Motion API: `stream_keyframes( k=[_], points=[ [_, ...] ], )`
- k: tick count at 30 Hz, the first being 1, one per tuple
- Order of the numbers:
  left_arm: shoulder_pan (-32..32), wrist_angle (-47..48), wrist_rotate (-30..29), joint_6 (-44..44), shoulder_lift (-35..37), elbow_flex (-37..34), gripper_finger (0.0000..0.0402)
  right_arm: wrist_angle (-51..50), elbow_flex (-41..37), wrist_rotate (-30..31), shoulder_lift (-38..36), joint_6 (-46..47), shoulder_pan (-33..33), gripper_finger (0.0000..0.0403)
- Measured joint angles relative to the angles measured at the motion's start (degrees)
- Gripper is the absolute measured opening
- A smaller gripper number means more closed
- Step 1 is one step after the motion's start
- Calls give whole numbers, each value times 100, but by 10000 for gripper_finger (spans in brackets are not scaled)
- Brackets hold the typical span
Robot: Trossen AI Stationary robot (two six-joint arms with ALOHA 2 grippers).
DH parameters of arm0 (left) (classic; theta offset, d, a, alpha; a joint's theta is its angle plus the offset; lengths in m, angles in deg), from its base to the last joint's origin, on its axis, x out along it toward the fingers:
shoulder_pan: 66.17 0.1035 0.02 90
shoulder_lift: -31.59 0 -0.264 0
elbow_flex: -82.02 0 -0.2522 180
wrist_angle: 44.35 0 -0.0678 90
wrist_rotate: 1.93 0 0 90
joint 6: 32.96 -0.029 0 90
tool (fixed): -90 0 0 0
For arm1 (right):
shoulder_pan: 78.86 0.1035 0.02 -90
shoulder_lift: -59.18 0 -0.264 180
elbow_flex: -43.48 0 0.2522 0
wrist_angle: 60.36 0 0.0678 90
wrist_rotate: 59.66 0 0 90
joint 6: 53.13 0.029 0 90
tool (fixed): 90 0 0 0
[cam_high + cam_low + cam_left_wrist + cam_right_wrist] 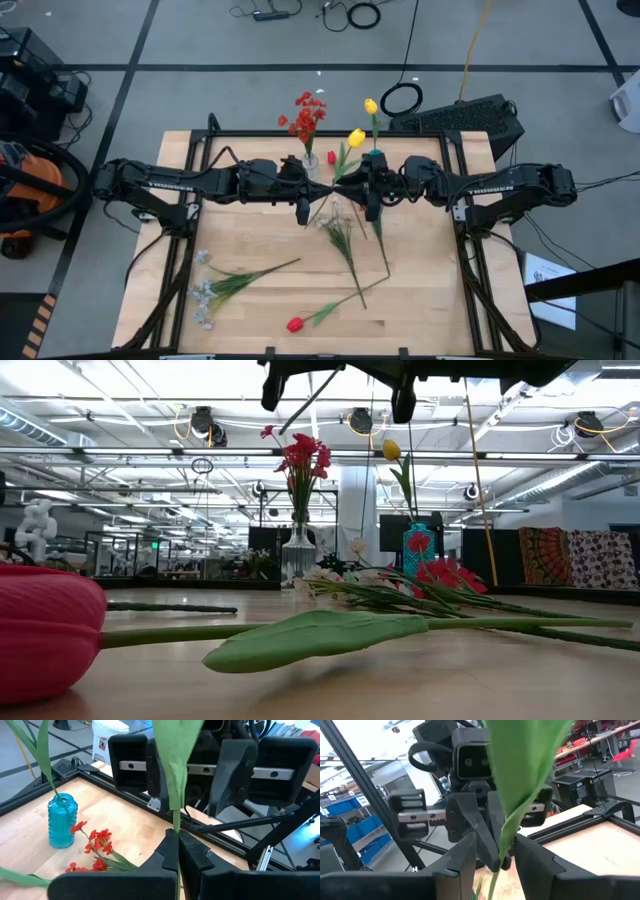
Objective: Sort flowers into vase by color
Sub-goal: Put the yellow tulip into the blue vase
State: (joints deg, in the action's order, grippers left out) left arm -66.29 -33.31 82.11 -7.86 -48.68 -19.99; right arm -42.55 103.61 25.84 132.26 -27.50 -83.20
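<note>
My left gripper [175, 834] is shut on the green stem [175, 820] of a yellow tulip [356, 137], high over the table's middle. My right gripper [497, 854] faces it from the right, open, one finger on each side of the same stem and its leaf [525, 775] without touching. At the far edge, a clear vase [310, 160] holds red flowers [305, 112]. A blue vase [375, 158] there holds another yellow tulip [371, 106]. A red spray [95, 845] lies by the blue vase. My left gripper pinches the tulip's thin stem [175, 826] between its two fingertips, just below the long leaf [175, 765]. The fingers come level from the table's left and lie across the stem. The flower is lifted clear of the table, its head leaning toward the far edge.
More flowers lie loose on the wooden table [430, 290]: a white-grey spray [205, 290] near left, a red tulip [295, 324] at the near edge, and green stems [345, 235] in the middle. A black frame [330, 133] rims the table.
</note>
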Motion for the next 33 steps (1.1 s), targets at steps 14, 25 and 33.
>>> stream_keyframes(
  k=[14, 25, 33],
  points=[
    [0, -254, 146, 4, -2, -4, 2, 22, 0, 20, 102, -1, -7, 80],
    [0, -281, 149, 98, -100, 0, 2, 124, 0, 20, 114, -125, -7, 79],
    [-2, -267, 273, 155, -218, 0, 2, 92, 0, 16, 114, -276, -7, 29]
  ],
)
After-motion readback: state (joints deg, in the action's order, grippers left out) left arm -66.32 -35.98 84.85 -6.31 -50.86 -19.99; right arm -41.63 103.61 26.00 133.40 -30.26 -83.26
